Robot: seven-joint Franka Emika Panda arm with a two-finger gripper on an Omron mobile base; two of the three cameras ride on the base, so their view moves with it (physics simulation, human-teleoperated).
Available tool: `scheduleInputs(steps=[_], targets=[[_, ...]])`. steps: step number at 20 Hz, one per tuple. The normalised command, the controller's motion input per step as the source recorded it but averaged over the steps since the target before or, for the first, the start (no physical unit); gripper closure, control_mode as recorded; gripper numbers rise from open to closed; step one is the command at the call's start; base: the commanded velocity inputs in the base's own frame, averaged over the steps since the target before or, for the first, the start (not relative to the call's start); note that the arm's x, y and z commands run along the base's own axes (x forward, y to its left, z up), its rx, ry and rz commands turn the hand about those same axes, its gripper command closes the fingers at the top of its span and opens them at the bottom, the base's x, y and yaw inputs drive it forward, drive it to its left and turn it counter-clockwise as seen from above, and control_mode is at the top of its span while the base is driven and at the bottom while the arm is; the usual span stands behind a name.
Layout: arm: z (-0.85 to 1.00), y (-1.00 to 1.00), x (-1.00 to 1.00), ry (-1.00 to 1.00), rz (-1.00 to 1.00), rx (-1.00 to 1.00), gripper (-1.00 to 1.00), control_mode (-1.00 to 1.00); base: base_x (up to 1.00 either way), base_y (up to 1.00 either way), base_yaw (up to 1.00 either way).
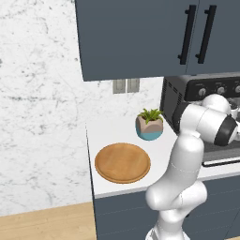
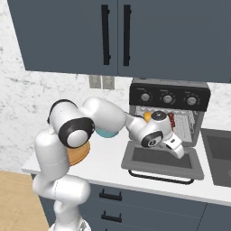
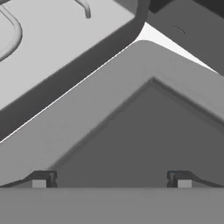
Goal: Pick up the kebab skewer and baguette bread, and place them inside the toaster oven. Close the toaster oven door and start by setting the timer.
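**Food looks loaded; door and timer are waiting**

The gripper (image 2: 180, 152) is hovering just over the lowered toaster oven door (image 2: 162, 159), its fingers spread wide apart and carrying nothing; the hand view is showing the door's dark window panel beneath the fingertips (image 3: 39, 180). Behind the wrist, inside the toaster oven (image 2: 169, 97), a golden bit that is probably the baguette bread (image 2: 147, 116) is sitting on the wire rack, with reddish spots nearby that may be the kebab skewer (image 2: 173, 121). The wooden board (image 1: 123, 162) on the surface (image 1: 117, 129) is lying bare. So loading appears finished; shutting the door and turning a knob (image 2: 191, 100) are remaining. No readable writing is appearing anywhere.
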Motion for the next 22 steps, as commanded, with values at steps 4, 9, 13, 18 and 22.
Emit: scheduleInputs(steps=[4, 9, 13, 18, 22], targets=[[0.00, 0.00, 0.20, -0.03, -0.07, 0.04, -1.00, -1.00, 0.00, 0.00, 0.00], [0.00, 0.00, 0.18, -0.04, -0.07, 0.04, -1.00, -1.00, 0.00, 0.00, 0.00], [0.00, 0.00, 0.30, -0.03, -0.09, 0.04, -1.00, -1.00, 0.00, 0.00, 0.00], [0.00, 0.00, 0.22, -0.05, -0.08, 0.03, -1.00, -1.00, 0.00, 0.00, 0.00], [0.00, 0.06, 0.24, -0.05, -0.10, 0.00, -1.00, -1.00, 0.00, 0.00, 0.00]])
